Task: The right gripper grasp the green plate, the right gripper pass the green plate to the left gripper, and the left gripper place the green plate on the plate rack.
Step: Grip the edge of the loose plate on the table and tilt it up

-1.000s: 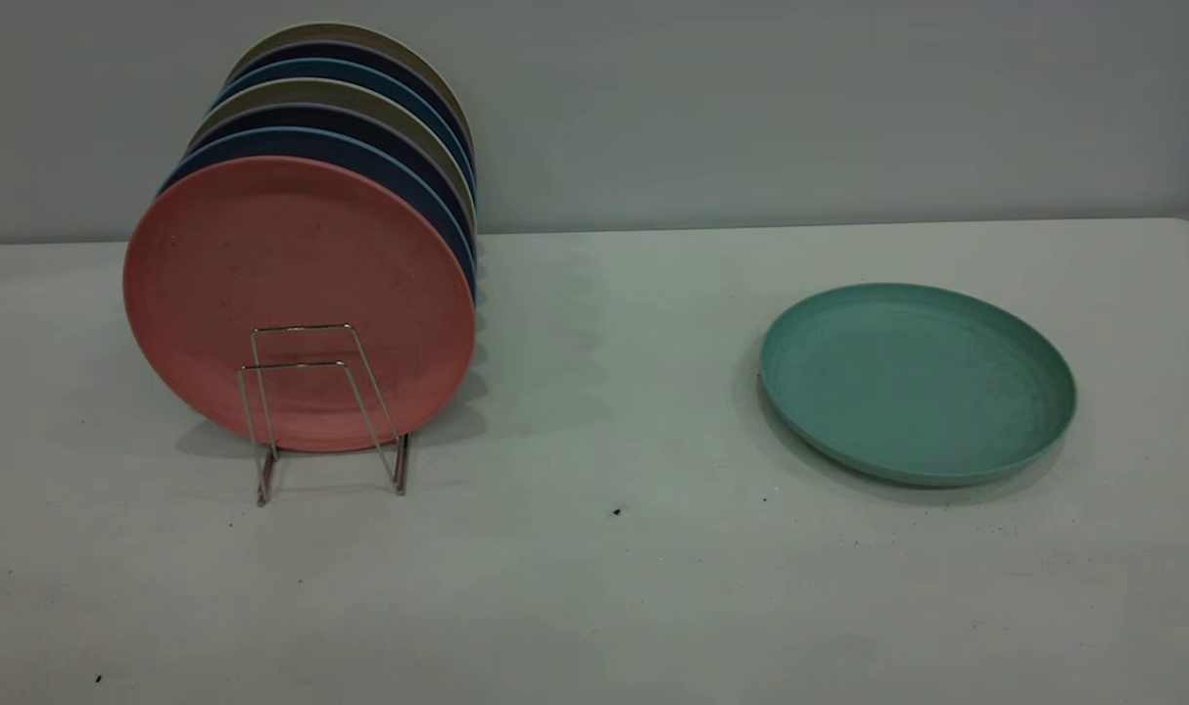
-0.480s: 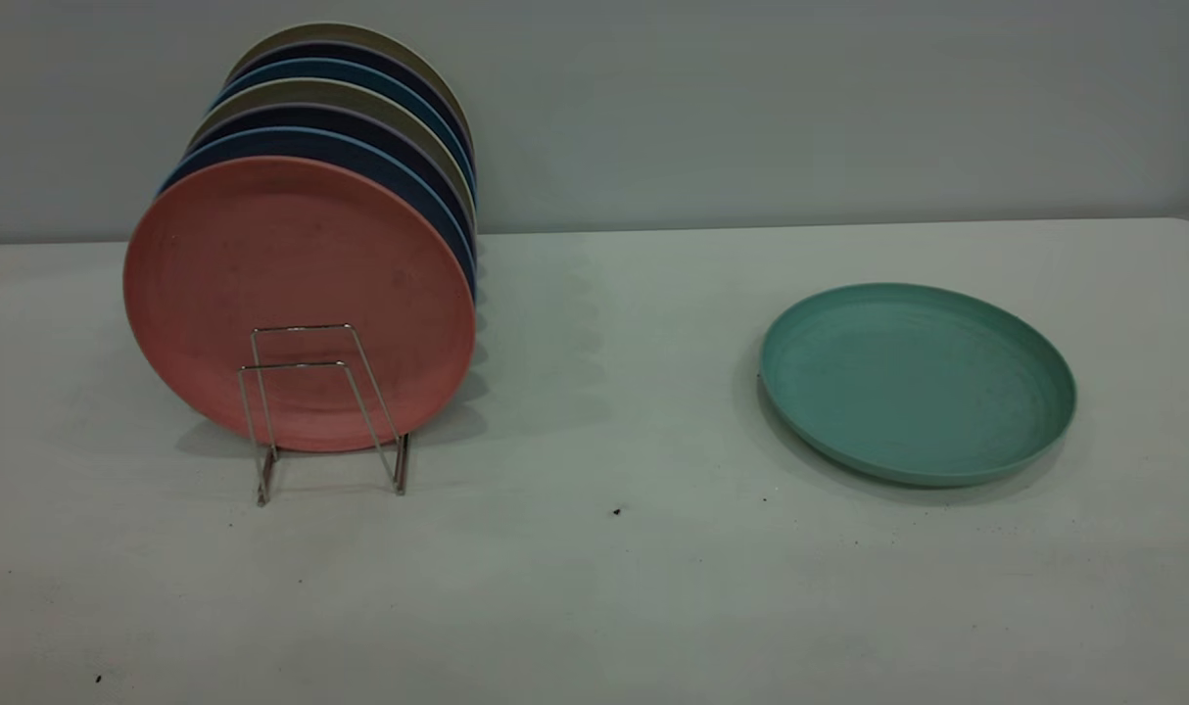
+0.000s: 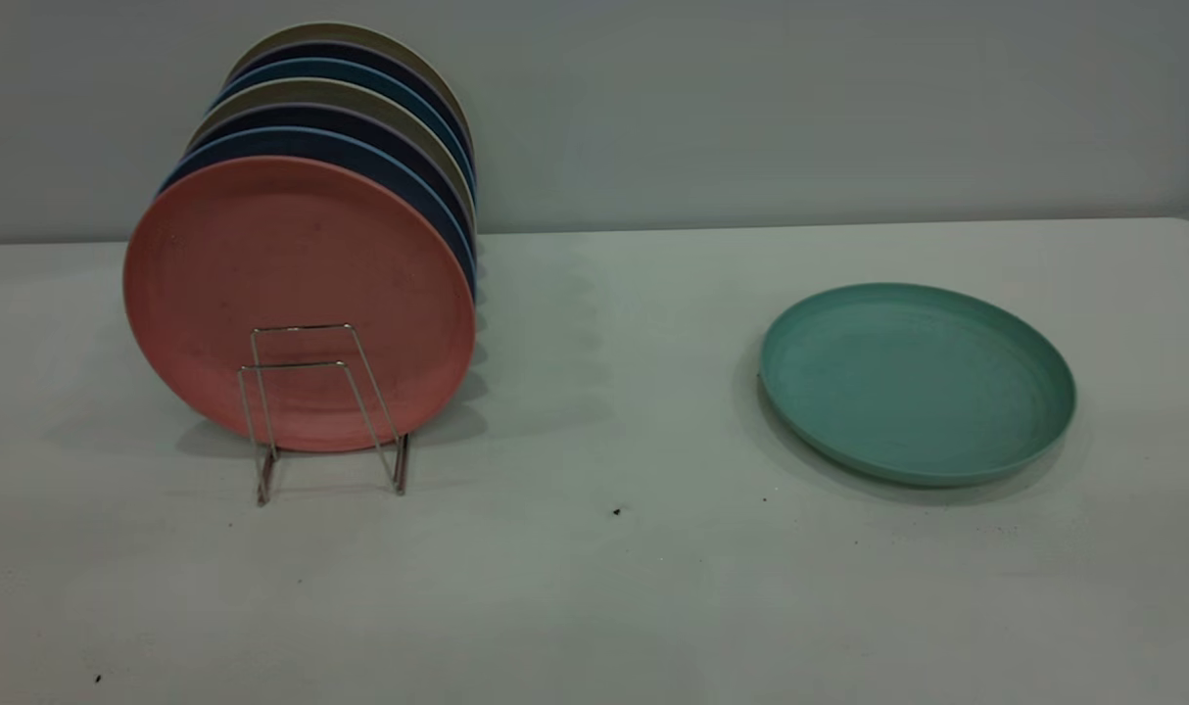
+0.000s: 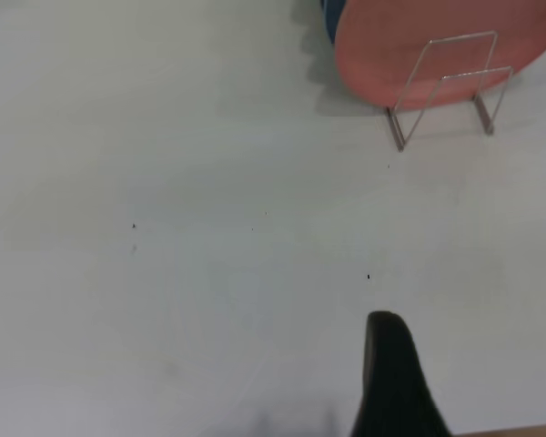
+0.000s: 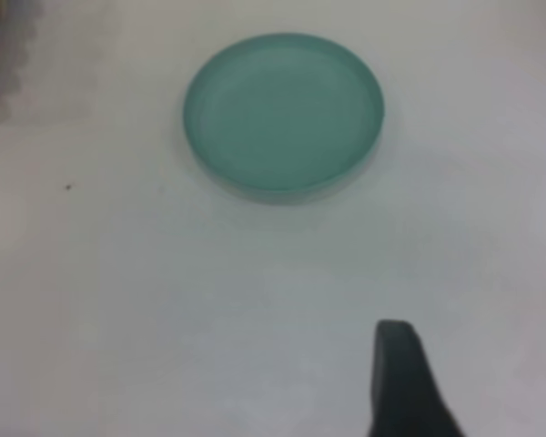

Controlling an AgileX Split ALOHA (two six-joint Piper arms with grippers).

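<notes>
The green plate lies flat on the white table at the right, and also shows in the right wrist view. The plate rack stands at the left with a salmon-pink plate in front; its two front wire loops are free. The rack also shows in the left wrist view. Neither gripper shows in the exterior view. My right gripper hovers open and empty, well short of the green plate. My left gripper shows one dark finger over bare table, apart from the rack, with nothing held.
Several blue, dark and beige plates stand upright in the rack behind the pink plate. Bare table lies between the rack and the green plate. A grey wall backs the table's far edge.
</notes>
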